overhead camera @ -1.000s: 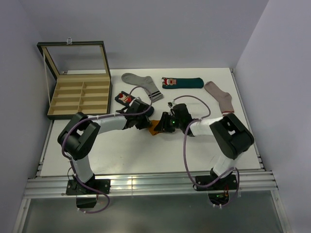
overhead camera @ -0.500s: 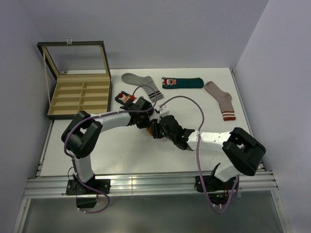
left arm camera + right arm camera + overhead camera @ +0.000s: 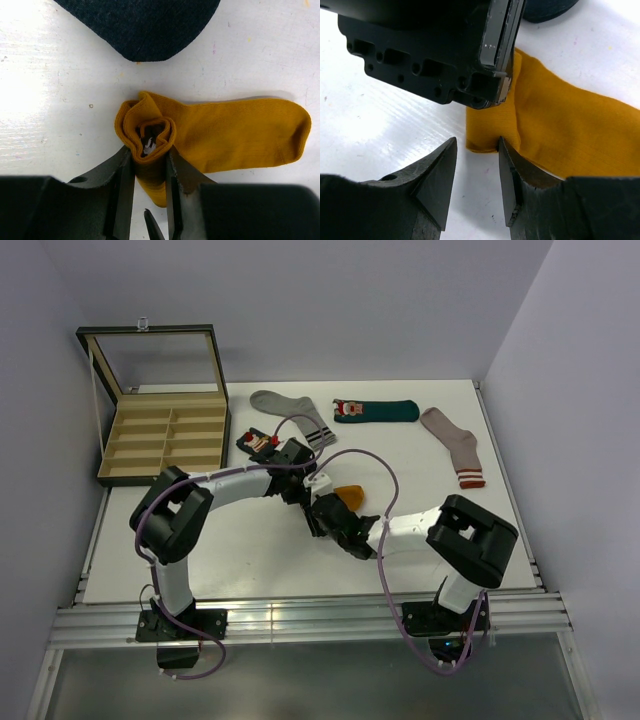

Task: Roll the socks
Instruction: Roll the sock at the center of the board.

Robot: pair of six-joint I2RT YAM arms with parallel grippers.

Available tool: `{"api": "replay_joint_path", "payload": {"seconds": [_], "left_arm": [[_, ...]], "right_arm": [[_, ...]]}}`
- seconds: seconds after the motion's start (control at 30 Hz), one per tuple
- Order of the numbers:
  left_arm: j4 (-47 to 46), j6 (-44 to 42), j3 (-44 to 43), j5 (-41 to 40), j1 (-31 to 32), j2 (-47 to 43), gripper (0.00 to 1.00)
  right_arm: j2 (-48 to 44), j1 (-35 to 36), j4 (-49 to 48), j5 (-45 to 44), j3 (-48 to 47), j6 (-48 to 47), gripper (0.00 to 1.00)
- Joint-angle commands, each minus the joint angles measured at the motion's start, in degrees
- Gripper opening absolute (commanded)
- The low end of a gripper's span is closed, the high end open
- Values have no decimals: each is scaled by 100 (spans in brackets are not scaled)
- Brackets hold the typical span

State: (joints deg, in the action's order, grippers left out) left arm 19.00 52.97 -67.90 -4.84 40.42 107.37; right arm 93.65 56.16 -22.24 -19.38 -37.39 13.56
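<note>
we see the left gripper (image 3: 149, 159) pinching the rolled mustard sock (image 3: 235, 132); right gripper (image 3: 476, 155) gapes empty beside it, navy sock (image 3: 140, 25) at 12 o'clock.

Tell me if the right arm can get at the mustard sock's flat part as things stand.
Probably yes. The right gripper has its fingers open at the edge of the mustard sock, whose flat part lies bare beyond. The left gripper, shut on the rolled end, crowds close beside.

Left tool (image 3: 149, 165) tight in a pinch, right tool (image 3: 476, 150) agape just alongside.
</note>
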Motion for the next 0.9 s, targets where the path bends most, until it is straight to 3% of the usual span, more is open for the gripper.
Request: {"api": "replay_joint_path", "payload": {"seconds": [0.0, 0.33, 0.7, 0.87], "left_arm": [[385, -173, -39, -34, 36, 214, 7], [437, -147, -74, 9, 36, 284, 7], [438, -138, -66, 62, 27, 319, 6], [341, 2, 127, 133, -78, 197, 5]], "right_arm": [[49, 70, -325, -549, -164, -178, 46], [-119, 272, -377, -849, -216, -372, 47], [813, 281, -167, -866, -612, -372, 47], [1120, 281, 333, -1129, -822, -188, 43]]}}
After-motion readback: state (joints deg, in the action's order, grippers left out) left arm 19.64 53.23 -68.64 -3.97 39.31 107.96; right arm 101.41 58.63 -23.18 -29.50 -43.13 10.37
